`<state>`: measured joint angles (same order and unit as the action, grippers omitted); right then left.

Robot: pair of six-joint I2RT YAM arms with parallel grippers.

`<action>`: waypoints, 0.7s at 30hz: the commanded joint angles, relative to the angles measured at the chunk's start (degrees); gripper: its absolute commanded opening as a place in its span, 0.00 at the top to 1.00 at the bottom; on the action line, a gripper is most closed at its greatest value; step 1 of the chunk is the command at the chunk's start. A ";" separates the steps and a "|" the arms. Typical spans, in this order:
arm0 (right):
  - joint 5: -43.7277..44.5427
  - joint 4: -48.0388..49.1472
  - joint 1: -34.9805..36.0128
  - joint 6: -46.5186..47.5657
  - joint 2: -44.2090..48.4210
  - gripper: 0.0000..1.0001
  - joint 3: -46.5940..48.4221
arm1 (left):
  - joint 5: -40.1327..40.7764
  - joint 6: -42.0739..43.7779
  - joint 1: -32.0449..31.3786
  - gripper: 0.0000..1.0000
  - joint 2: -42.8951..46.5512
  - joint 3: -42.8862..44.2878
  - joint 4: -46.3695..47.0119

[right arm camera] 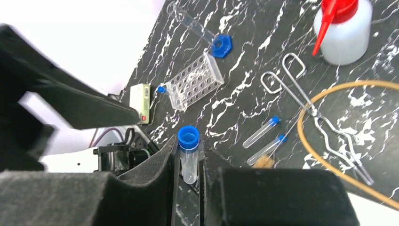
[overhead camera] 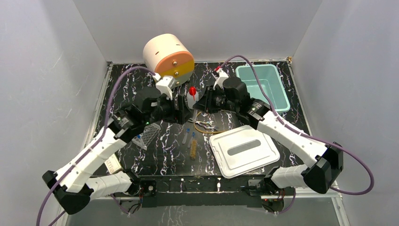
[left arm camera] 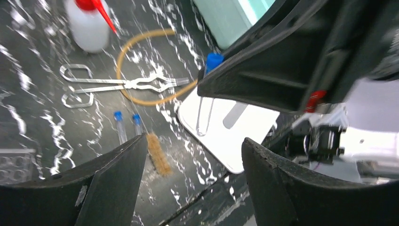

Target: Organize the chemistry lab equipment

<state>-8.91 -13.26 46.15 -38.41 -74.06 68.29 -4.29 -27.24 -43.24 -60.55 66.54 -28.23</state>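
My right gripper (right arm camera: 188,165) is shut on a clear blue-capped test tube (right arm camera: 189,153) and holds it upright above the table's middle (overhead camera: 201,101). My left gripper (left arm camera: 193,160) is open and empty, right beside it (overhead camera: 184,109); the held tube shows in its view (left arm camera: 204,108). Two more tubes (right arm camera: 261,133) lie by the brown brush (right arm camera: 266,161). The clear rack (right arm camera: 195,80) lies tilted at the left, a long tube (right arm camera: 207,35) beyond it. The white squeeze bottle (right arm camera: 346,33), metal forceps (right arm camera: 310,113) and tan tubing (right arm camera: 329,155) lie together.
A white lid (overhead camera: 244,149) lies flat at the front right. The teal bin (overhead camera: 262,87) stands at the back right. The cream-orange-yellow drum unit (overhead camera: 168,55) stands at the back. A small white device (overhead camera: 112,165) lies at the front left.
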 commanded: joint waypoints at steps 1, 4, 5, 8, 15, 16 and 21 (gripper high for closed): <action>2.59 0.27 0.20 8.44 -1.54 0.80 4.60 | 13.31 1.54 0.02 0.27 2.65 12.77 -8.79; 5.95 1.66 1.92 11.90 -3.31 0.80 5.13 | 21.88 1.11 0.00 0.27 3.16 22.04 -13.37; 7.86 2.15 2.95 13.16 -4.14 0.80 5.45 | 24.64 0.80 0.06 0.27 3.24 24.91 -14.47; 14.87 3.63 7.52 16.49 -7.20 0.81 6.74 | 31.85 -0.17 0.09 0.27 3.46 31.19 -16.61; 24.77 15.37 18.00 20.54 -15.08 0.81 6.54 | 40.46 0.72 0.02 0.25 4.73 37.34 -17.21; 25.55 17.73 19.17 21.08 -16.31 0.81 6.39 | 40.85 1.23 0.00 0.25 4.86 37.90 -17.21; 28.91 29.15 24.01 24.44 -23.41 0.82 6.89 | 42.71 2.14 0.05 0.23 4.88 40.48 -18.43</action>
<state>14.55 1.56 67.51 -18.00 -93.82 72.69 34.13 -26.48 -43.24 -54.83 104.73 -44.75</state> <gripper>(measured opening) 0.245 0.760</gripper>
